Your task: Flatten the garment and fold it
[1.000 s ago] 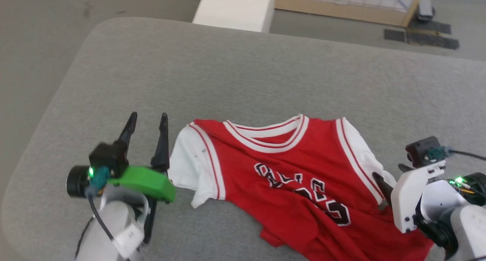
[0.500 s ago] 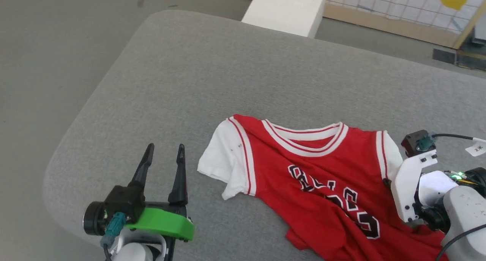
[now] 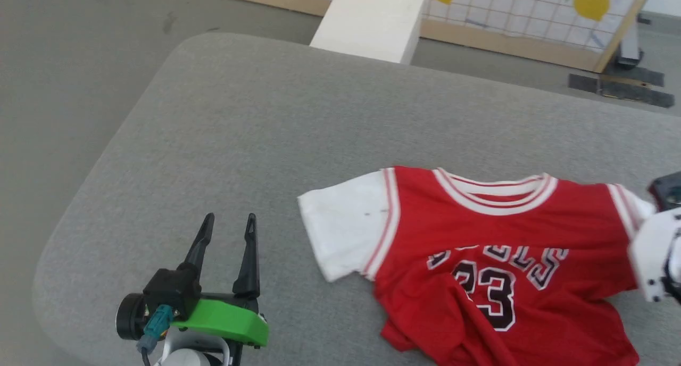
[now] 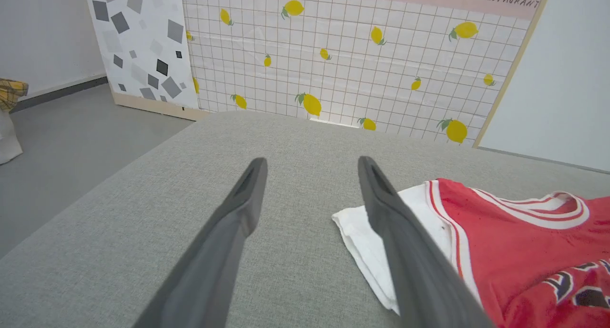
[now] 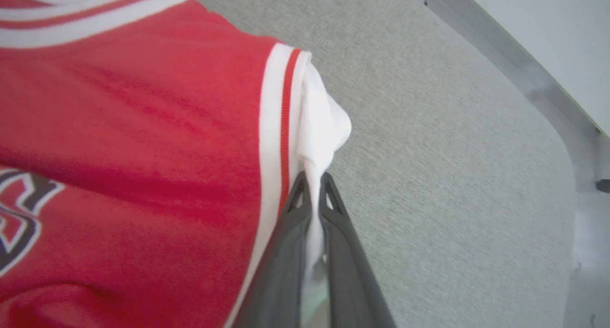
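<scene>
Pointing across the grey surface [image 3: 319,116], the left claw [image 3: 230,217] sits to the left of the garment [image 3: 479,238], clear of its white sleeve, fingers spread with nothing between them. The garment lies face up on the surface, number showing and its lower hem rumpled. Beyond the garment, off the surface, stand a white block [image 3: 372,20] and a lemon-printed panel [image 3: 532,9]. At the garment's right sleeve, the right claw [image 5: 314,178] is pinched tight on the bunched white cloth.
</scene>
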Robot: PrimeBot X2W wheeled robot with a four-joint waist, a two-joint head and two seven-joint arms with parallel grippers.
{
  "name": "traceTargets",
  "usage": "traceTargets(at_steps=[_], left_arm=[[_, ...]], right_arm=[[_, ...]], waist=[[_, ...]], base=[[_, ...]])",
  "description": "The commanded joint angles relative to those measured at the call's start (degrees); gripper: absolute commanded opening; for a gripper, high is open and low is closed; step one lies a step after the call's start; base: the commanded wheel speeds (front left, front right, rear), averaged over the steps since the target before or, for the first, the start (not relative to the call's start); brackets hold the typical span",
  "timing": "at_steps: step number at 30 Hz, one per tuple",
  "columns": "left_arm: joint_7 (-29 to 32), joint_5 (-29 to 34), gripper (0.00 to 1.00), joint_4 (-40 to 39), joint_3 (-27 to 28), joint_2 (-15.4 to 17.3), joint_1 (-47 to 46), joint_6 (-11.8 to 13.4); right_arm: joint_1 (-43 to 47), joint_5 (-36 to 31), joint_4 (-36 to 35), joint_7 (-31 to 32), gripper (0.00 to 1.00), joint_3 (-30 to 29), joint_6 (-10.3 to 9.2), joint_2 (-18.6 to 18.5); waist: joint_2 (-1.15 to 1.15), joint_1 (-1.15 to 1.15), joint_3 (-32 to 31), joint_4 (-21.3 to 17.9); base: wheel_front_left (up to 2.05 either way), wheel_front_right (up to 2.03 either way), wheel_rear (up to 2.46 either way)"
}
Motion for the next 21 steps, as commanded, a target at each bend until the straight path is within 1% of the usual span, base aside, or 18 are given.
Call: traceTargets(at_steps=[1,4,5,6,8,10,16,19,21], left_arm=[[-0.26,0.48,1.00,0.17,-0.04,-0.45,0.39,-0.50],[-0.26,0.40,1.00,0.47,-0.23,-0.81,-0.18,-0.95],[-0.26,0.32,1.00,0.73,-0.31,-0.95,-0.36,-1.10],[-0.26,0.26,1.00,0.97,-0.41,-1.05,-0.53,-1.24],[-0.26,0.26,1.00,1.56,-0.72,-1.23,-1.05,-1.57],[-0.26,0.30,1.00,2.23,-1.03,-1.37,-1.64,-1.82],[-0.04,-0.10,1.00,5.35,-1.59,-1.10,-3.75,-2.74],[2.72,-0.45,1.00,7.09,-2.14,-0.50,-5.70,-3.39],[5.87,-1.04,1.00,8.17,-2.46,-0.14,-7.14,-3.83]], right_arm=[[1.57,-1.12,-0.84,0.31,0.00,-1.65,-0.12,-1.08],[3.30,-2.60,-2.08,0.66,0.00,-5.11,-0.12,-1.71],[3.92,-2.58,-2.23,0.58,0.18,-5.93,-0.12,-1.24],[4.29,-2.52,-2.17,0.34,1.00,-6.78,-0.12,-0.71],[5.15,-3.86,-2.12,-0.86,1.00,-7.37,-0.12,-0.21],[5.59,-4.20,-2.82,-3.40,1.00,-7.52,-0.12,1.01],[7.65,-3.36,-9.36,-13.54,1.00,-8.70,-0.12,5.99],[10.22,-2.13,-14.32,-18.09,1.00,-10.08,-0.12,8.67],[12.18,-1.24,-17.77,-20.54,1.00,-11.10,-0.12,11.03]], waist=[[0.00,0.00,-0.80,-2.43],[0.00,0.00,-0.21,-3.38],[0.00,0.00,0.04,-3.72],[0.00,0.00,0.23,-3.94],[0.00,0.00,0.69,-4.27],[0.00,0.00,1.00,-4.66],[0.00,0.00,1.36,-7.13],[0.00,0.00,1.92,-8.70],[0.00,0.00,2.56,-9.77]], base=[[0.00,0.00,0.00],[0.00,0.00,0.00],[0.00,0.00,0.00],[0.00,0.00,0.00],[0.00,0.00,0.00],[0.00,0.00,0.00],[0.00,0.00,0.00],[0.00,0.00,0.00],[0.00,0.00,0.00]])
